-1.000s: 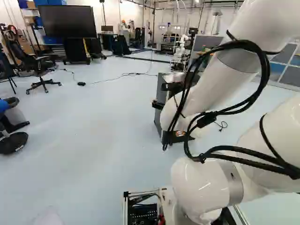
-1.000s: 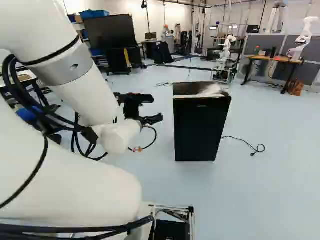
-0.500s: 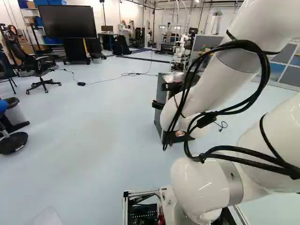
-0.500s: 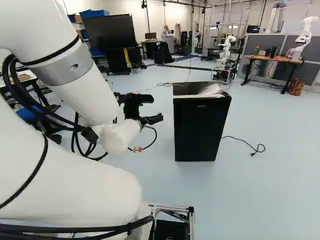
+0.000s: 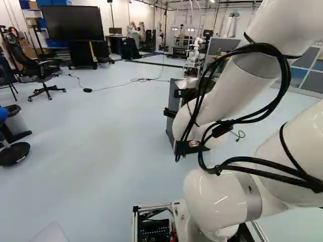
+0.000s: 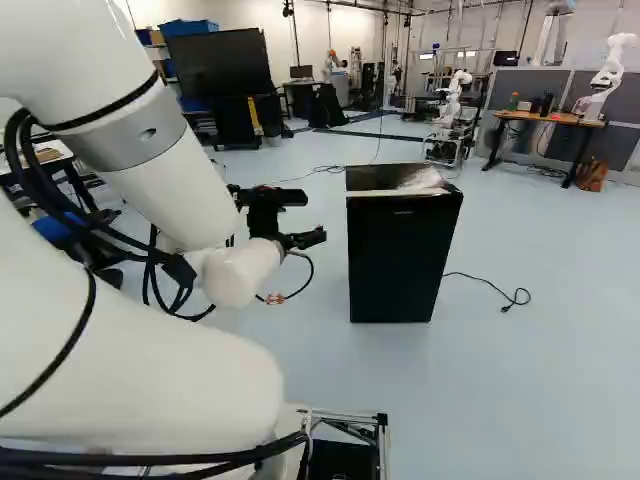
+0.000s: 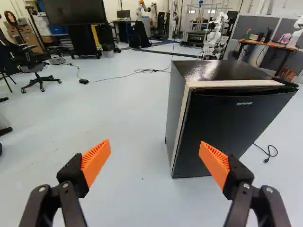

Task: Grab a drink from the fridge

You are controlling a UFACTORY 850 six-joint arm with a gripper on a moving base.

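Two orange-padded black fingers (image 7: 96,161) spread, empty. Black boxy fridge (image 6: 400,255), mid-frame in right base view, looks closed; opening, drink grab both remain.

The white arm (image 5: 227,96) reaches ahead of the base, bent at its joints, holding out its black tool (image 6: 306,239), whose two fingers, with orange pads (image 7: 96,161), stand wide apart.

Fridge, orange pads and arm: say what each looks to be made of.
The fridge looks like dark painted metal, smooth, its top glossy enough to catch light. The orange pads seem rubber or flexible plastic: matte, finely ridged. The arm has a smooth, glossy white shell, coated metal or plastic; its grey band looks like satin metal.
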